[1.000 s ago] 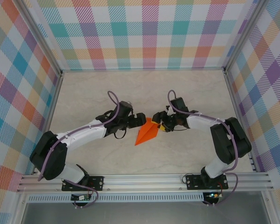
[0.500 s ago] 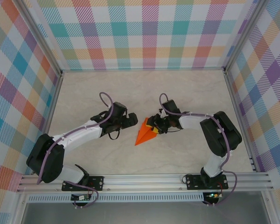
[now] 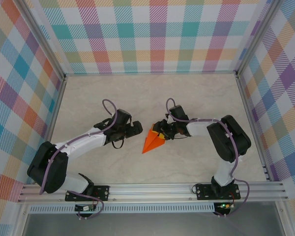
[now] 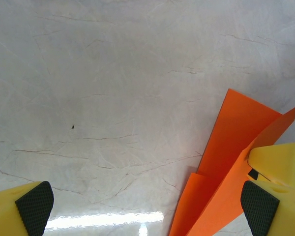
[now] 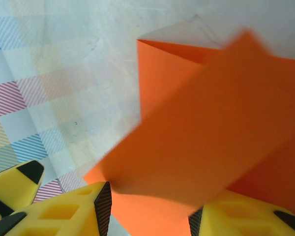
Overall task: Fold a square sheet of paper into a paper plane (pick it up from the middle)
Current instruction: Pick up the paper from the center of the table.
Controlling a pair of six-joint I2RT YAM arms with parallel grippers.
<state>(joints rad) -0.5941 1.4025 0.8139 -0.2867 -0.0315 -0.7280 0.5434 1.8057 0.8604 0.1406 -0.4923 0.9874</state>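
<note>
While my left gripper (image 3: 137,129) hangs, fingers spread, just left of the paper plane (image 3: 153,141), my right gripper (image 3: 162,133), fingers also apart, straddles its upper-right tail; the nose points lower left.

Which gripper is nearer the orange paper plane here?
Right. The right gripper is at the wide far end of the paper plane, a flap between its fingers; the left gripper sits open to its left, apart.
</note>
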